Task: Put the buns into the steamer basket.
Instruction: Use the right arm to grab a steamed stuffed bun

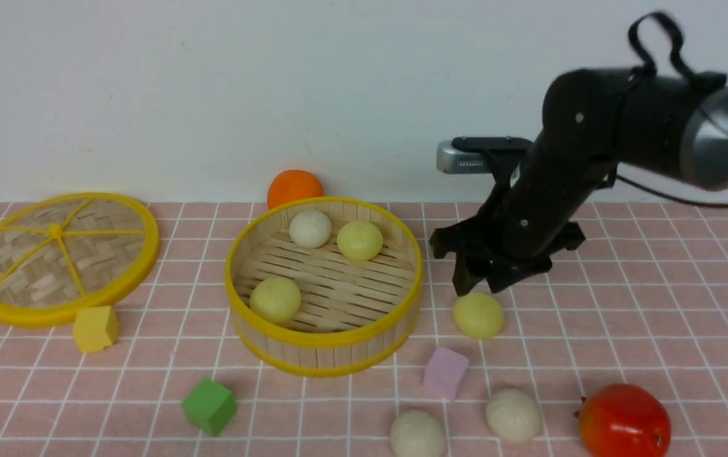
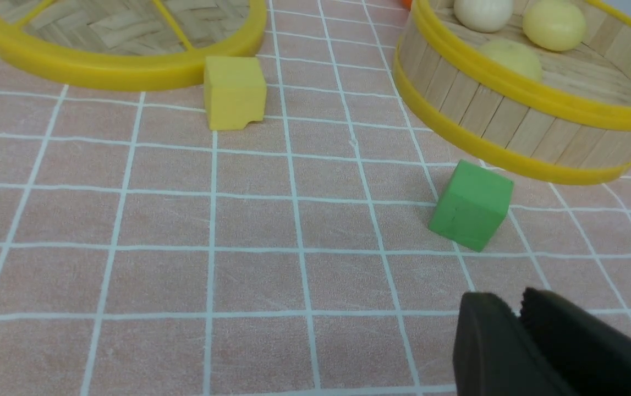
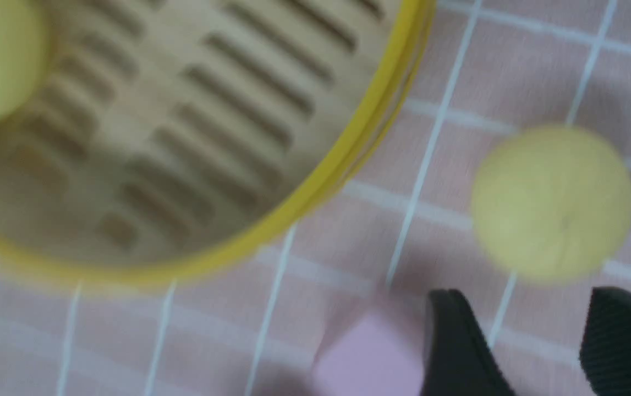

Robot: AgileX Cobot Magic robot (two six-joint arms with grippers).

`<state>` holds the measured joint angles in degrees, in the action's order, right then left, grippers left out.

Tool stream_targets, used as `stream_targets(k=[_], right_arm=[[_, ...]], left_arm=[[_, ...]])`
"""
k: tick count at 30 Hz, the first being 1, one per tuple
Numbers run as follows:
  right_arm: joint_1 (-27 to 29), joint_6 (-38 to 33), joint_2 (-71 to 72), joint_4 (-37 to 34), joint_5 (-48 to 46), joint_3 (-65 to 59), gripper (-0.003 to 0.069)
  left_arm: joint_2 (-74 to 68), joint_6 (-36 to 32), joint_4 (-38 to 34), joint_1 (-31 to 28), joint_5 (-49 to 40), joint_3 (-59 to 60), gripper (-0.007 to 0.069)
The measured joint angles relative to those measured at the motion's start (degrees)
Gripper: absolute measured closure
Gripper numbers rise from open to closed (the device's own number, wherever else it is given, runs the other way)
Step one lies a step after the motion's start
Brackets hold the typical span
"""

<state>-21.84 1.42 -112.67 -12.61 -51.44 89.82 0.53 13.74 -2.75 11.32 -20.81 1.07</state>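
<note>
The steamer basket (image 1: 325,357) stands mid-table and holds an off-white bun (image 1: 310,228) and two pale yellow buns (image 1: 359,240) (image 1: 275,299). A third yellow bun (image 1: 478,315) lies on the mat just right of the basket. My right gripper (image 1: 481,285) hangs open just above and behind it, holding nothing. In the blurred right wrist view that bun (image 3: 552,201) lies just beyond the spread fingers of the right gripper (image 3: 527,297). Two off-white buns (image 1: 513,414) (image 1: 417,435) lie near the front edge. My left gripper (image 2: 513,302) shows only in its wrist view, partly open and empty, over bare mat.
The woven lid (image 1: 59,254) lies at the left, with a yellow block (image 1: 94,328) in front of it. A green cube (image 1: 209,406) sits front left of the basket and a lilac block (image 1: 445,372) front right. An orange (image 1: 294,187) is behind the basket. A red fruit (image 1: 624,421) lies front right.
</note>
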Motion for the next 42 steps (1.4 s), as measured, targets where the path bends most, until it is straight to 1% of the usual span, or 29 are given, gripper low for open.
stream_targets(k=[2,7,12,19,23,27,29,30,31,35,37,38,39,42], right_arm=[[2.0,1.7,-2.6,-0.4,2.0,0.0,0.0307],[5.0,2.6,-6.2,-3.3,3.3,0.0,0.0309],[5.3,2.6,-6.4,-5.4,5.0,0.0,0.0309],[5.3,1.4,-6.4,-8.0,4.2,0.3,0.0312],[5.0,1.2,-6.5,-7.5,4.1,0.3,0.0314],[4.9,1.2,-6.7,-6.7,4.1,0.3,0.0342],[4.9,1.2,-7.0,-5.9,4.1,0.4,0.0396],[4.9,1.2,-7.1,-5.8,4.1,0.4,0.04],[4.9,1.1,-7.3,-5.2,4.1,0.5,0.0452],[4.9,1.1,-7.6,-4.6,4.1,0.5,0.0568],[4.9,1.1,-7.6,-4.6,4.1,0.5,0.0602],[4.9,1.1,-7.6,-4.8,4.1,0.5,0.0642],[4.9,1.1,-7.6,-5.0,4.1,0.5,0.0652],[4.9,1.1,-7.6,-5.4,4.1,0.6,0.0652]], left_arm=[[0.0,0.0,0.0,0.0,0.0,0.0,0.0494],[0.0,0.0,0.0,0.0,0.0,0.0,0.0486],[0.0,0.0,0.0,0.0,0.0,0.0,0.0482],[0.0,0.0,0.0,0.0,0.0,0.0,0.0477],[0.0,0.0,0.0,0.0,0.0,0.0,0.0475],[0.0,0.0,0.0,0.0,0.0,0.0,0.0475],[0.0,0.0,0.0,0.0,0.0,0.0,0.0475],[0.0,0.0,0.0,0.0,0.0,0.0,0.0475],[0.0,0.0,0.0,0.0,0.0,0.0,0.0475],[0.0,0.0,0.0,0.0,0.0,0.0,0.0469],[0.0,0.0,0.0,0.0,0.0,0.0,0.0468],[0.0,0.0,0.0,0.0,0.0,0.0,0.0468],[0.0,0.0,0.0,0.0,0.0,0.0,0.0468],[0.0,0.0,0.0,0.0,0.0,0.0,0.0468]])
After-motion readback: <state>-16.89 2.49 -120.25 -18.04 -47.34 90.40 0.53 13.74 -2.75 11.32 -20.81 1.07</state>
